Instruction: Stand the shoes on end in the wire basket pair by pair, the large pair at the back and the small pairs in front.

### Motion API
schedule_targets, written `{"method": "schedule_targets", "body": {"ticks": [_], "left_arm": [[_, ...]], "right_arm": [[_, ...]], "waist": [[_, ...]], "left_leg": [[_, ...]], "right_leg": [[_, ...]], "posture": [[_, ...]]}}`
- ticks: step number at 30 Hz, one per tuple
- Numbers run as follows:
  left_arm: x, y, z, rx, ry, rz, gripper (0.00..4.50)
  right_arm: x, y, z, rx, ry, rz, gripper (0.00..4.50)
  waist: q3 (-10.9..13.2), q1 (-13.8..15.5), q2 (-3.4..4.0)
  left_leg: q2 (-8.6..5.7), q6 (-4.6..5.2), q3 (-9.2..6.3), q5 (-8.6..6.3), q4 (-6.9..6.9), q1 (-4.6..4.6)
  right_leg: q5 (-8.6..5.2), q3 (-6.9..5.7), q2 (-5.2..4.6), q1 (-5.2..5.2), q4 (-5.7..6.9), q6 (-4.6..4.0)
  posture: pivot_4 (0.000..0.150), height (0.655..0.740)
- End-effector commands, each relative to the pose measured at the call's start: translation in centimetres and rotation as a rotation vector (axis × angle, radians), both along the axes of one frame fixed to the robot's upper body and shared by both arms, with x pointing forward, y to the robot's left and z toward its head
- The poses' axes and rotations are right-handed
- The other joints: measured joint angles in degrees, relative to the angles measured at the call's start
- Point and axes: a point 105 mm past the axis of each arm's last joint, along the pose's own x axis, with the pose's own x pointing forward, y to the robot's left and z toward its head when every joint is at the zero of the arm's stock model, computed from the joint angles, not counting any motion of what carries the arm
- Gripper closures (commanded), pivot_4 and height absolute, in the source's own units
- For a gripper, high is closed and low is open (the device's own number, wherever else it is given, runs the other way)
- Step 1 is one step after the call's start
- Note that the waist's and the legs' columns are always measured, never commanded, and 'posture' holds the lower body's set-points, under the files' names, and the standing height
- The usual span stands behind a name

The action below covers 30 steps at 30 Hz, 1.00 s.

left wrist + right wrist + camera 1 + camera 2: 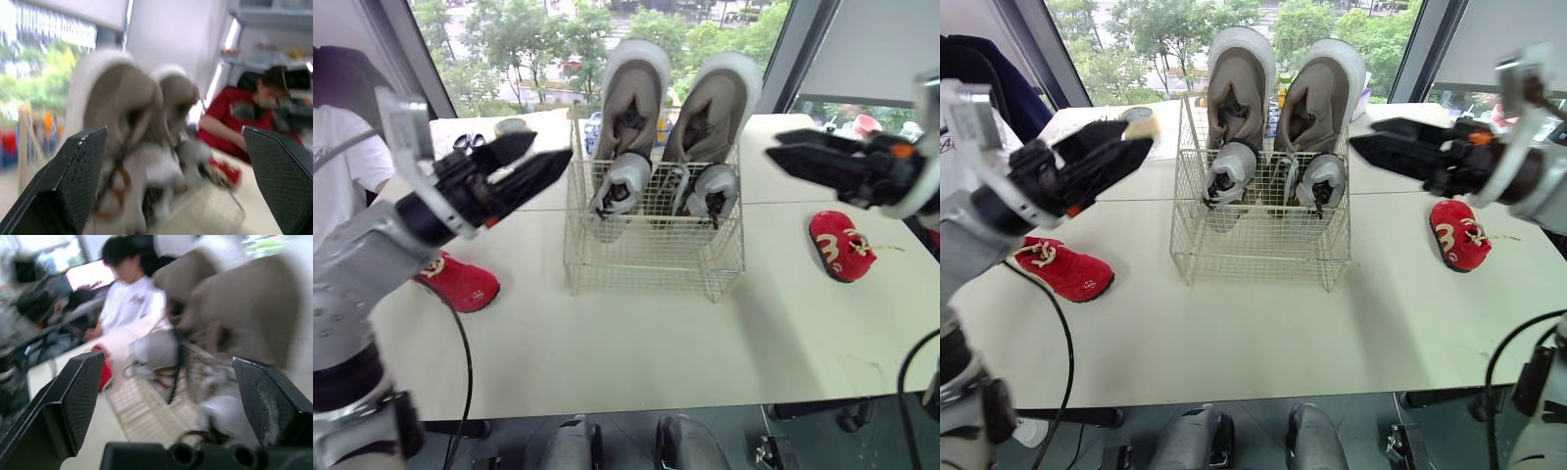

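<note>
A wire basket [651,250] stands at the centre of a cream bench [636,343]. It holds a pair of large taupe shoes [631,103] set on end along its far side, their openings facing the camera and their tops rising well above the rim. Just in front of them, inside the same basket, a pair of small grey shoes [622,186] stands upright, side by side.

The left tool [550,152] hovers at the upper left of the frame, near the basket's top left corner. Its black fingers [68,181] are spread wide and hold nothing, as the left wrist view makes plain. The right tool [775,147] hangs at the upper right, aimed at the basket, and is likewise wide and empty.

Two shoes lie on the bench outside the basket. A small red shoe [1062,269] rests at the middle left of the frame, and a second small red shoe [1459,240] at the middle right, each well apart from the wire.

A person in a white shirt [337,157] is at the far left edge. A seated person in a red shirt [230,117] appears beyond the bench in the left wrist view.
</note>
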Motion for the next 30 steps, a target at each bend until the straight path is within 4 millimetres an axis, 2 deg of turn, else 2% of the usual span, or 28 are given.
{"method": "schedule_targets", "body": {"ticks": [1,3,4,6,11,12,14,16,19,23,30], "left_arm": [[-1.9,-0.3,-2.3,0.023,0.101,-0.100,0.01],[-3.1,-1.2,-4.7,0.024,0.190,-0.183,0.01],[-3.7,-2.0,-6.1,0.042,0.225,-0.217,0.01],[-4.5,-3.3,-7.7,0.065,0.250,-0.248,0.01],[-5.8,-5.9,-9.0,0.041,0.252,-0.292,0.01],[-6.0,-6.1,-9.1,0.044,0.253,-0.301,0.01],[-6.8,-6.8,-9.3,0.052,0.257,-0.339,0.01],[-7.3,-7.2,-9.7,0.075,0.257,-0.355,0.01],[-7.7,-7.7,-9.6,0.058,0.261,-0.378,0.01],[-7.4,-8.1,-9.5,0.055,0.257,-0.383,0.01],[-7.1,-8.8,-9.6,0.050,0.249,-0.391,0.01]], "right_arm": [[1.1,-5.7,-1.0,-0.034,-0.027,-0.329,0.00],[2.2,-8.8,-2.8,-0.083,-0.059,-0.545,0.00],[2.2,-9.8,-3.9,-0.112,-0.067,-0.619,0.00],[1.9,-10.9,-5.5,-0.136,-0.074,-0.689,0.00],[0.1,-13.9,-11.1,-0.254,0.007,-0.918,0.00],[-0.2,-14.2,-11.9,-0.265,0.018,-0.959,0.00],[-0.9,-13.3,-14.4,-0.280,0.049,-0.986,0.00],[-1.3,-12.6,-15.6,-0.259,0.065,-1.001,0.00],[-1.3,-12.9,-17.5,-0.253,0.104,-1.057,0.00],[-0.9,-13.4,-18.8,-0.220,0.145,-1.085,0.00],[0.8,-14.4,-19.4,-0.166,0.169,-1.115,0.00]], "waist": [[0.00,0.41,-0.01],[-0.03,0.28,-0.04],[-0.03,0.24,-0.04],[-0.02,0.23,0.02],[-0.07,0.31,0.12],[-0.07,0.24,0.12],[-0.11,0.08,0.20],[-0.13,-0.04,0.29],[-0.11,-0.27,0.47],[-0.10,-0.14,0.48],[-0.10,-0.26,0.48]], "left_leg": [[-0.04,0.00,0.00,0.00,0.01,0.02],[-0.06,-0.01,-0.02,0.00,0.04,0.04],[-0.07,-0.02,0.03,-0.01,0.06,0.04],[-0.10,-0.02,0.09,-0.01,0.05,0.05],[-0.07,-0.04,0.04,0.00,-0.01,0.05],[-0.04,-0.04,0.03,0.00,-0.03,0.07],[-0.03,-0.07,0.06,0.02,-0.03,0.08],[0.02,-0.07,0.06,0.01,-0.03,0.12],[0.01,-0.07,0.10,0.01,-0.02,0.12],[-0.01,-0.07,0.07,0.01,-0.01,0.11],[-0.03,-0.06,0.08,0.01,-0.02,0.10]], "right_leg": [[-0.08,0.00,-0.04,0.03,-0.01,-0.10],[-0.10,0.00,-0.05,0.13,-0.11,-0.14],[-0.11,0.03,-0.07,0.14,-0.15,-0.14],[-0.11,0.09,-0.10,0.13,-0.18,-0.13],[-0.11,0.15,-0.01,0.04,-0.06,-0.15],[-0.12,0.14,0.02,0.05,-0.06,-0.15],[-0.11,0.17,0.04,0.02,-0.03,-0.17],[-0.14,0.18,0.10,0.04,-0.02,-0.18],[-0.24,0.21,0.09,0.02,-0.02,-0.07],[-0.24,0.22,0.07,0.03,-0.03,-0.07],[-0.22,0.22,0.08,0.02,-0.06,-0.12]], "posture": [[0.150,0.7400],[0.150,0.7400],[0.150,0.7400],[0.150,0.7400],[0.150,0.7400],[0.150,0.7400],[0.150,0.7400],[0.150,0.7400],[0.150,0.7400],[0.150,0.7400],[0.150,0.7400]]}}
